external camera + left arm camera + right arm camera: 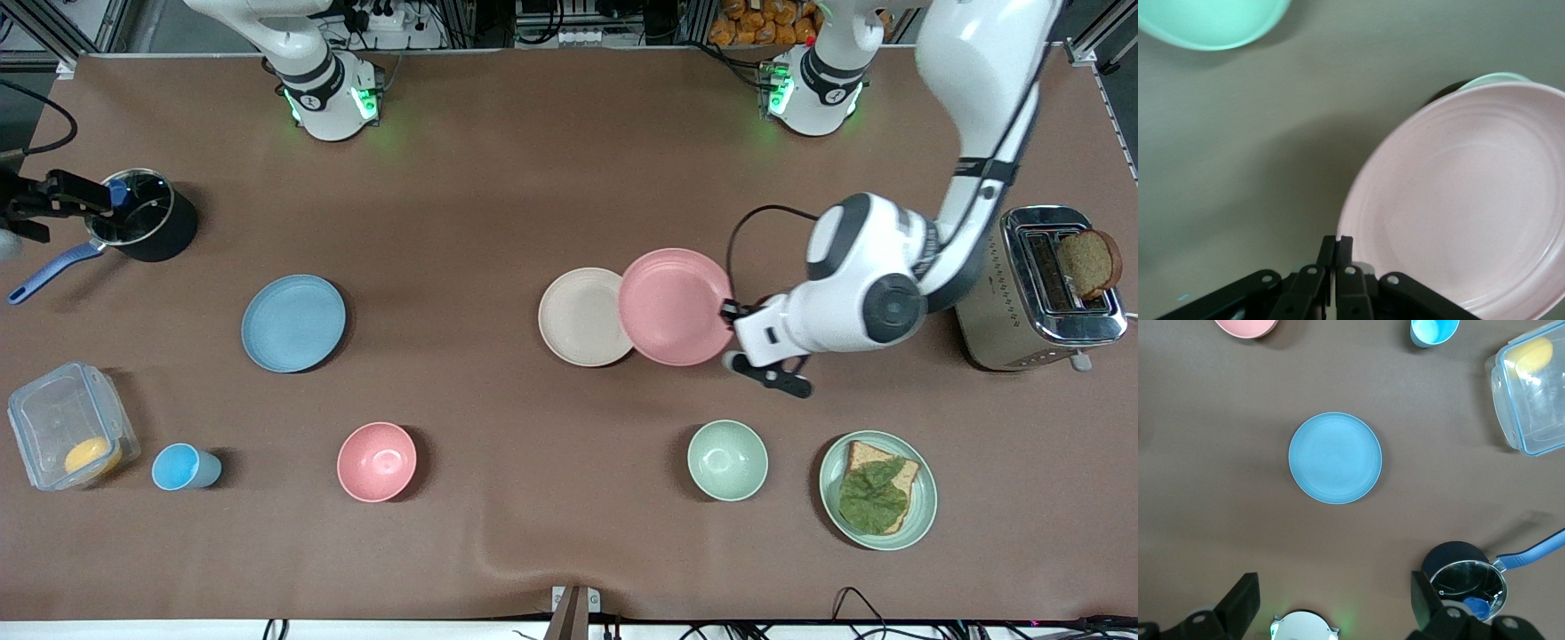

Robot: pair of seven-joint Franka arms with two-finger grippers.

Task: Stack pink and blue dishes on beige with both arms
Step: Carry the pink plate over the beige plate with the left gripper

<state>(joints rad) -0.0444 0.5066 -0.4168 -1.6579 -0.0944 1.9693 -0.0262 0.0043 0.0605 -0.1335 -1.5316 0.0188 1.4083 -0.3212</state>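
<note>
The pink plate [674,306] hangs tilted, one edge over the rim of the beige plate [582,316] lying at mid-table. My left gripper [733,313] is shut on the pink plate's rim at the edge toward the left arm's end. In the left wrist view the shut gripper [1336,248] pinches the edge of the pink plate [1465,207]. The blue plate [293,322] lies flat toward the right arm's end. My right gripper [1335,603] hovers high and open, empty, over the table between its base and the blue plate [1335,457].
Nearer the camera stand a pink bowl [376,461], a blue cup [182,467], a clear container [67,436], a green bowl [727,460] and a green plate with bread [878,489]. A pot [142,213] and a toaster [1040,284] sit at the table's ends.
</note>
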